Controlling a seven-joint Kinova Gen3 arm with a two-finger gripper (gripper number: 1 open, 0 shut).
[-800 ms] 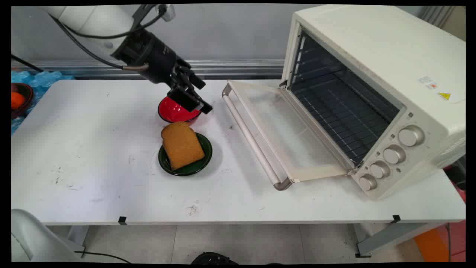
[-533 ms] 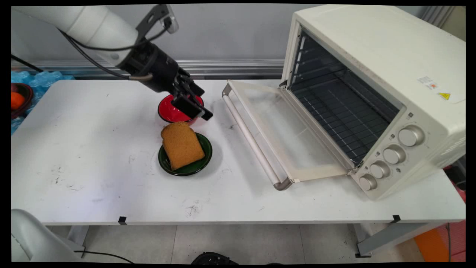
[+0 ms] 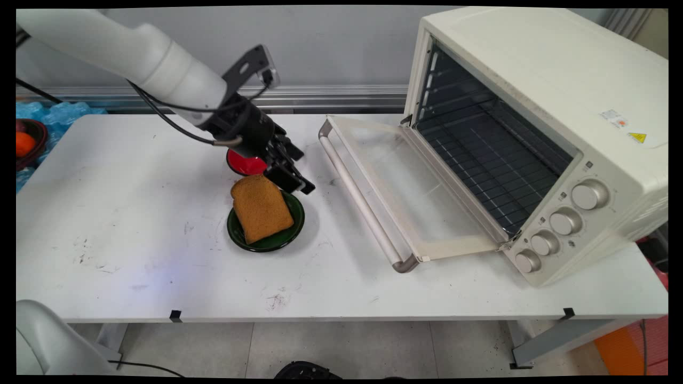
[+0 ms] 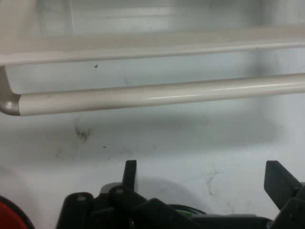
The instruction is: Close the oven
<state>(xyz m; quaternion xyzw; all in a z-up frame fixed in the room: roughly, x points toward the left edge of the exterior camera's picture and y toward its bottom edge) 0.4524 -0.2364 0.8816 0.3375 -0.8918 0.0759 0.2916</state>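
Observation:
A brown slice of toast point(image 3: 261, 208) lies on a dark green plate point(image 3: 293, 223) near the middle of the white table point(image 3: 133, 234). Just behind it stands a red bowl point(image 3: 246, 165), partly hidden by the arm. My gripper point(image 3: 296, 181) hangs well above the table, in the main view by the plate's back right rim, beside the toast's far corner, tilted toward the oven. In the hand view the gripper point(image 4: 205, 179) is open with nothing between its fingers point(image 4: 129, 171). The oven door's handle bar point(image 4: 157, 95) runs across that view, and the red bowl point(image 4: 12, 214) shows at the bottom left corner.
A cream toaster oven point(image 3: 539, 122) stands at the right with its glass door point(image 3: 405, 186) folded down to a little above the table and its handle point(image 3: 357, 197) facing the plate. A dark bowl with an orange thing point(image 3: 24, 144) sits off the table's left end.
The gripper has come down almost straight. Toast, plate, bowl and oven have not moved.

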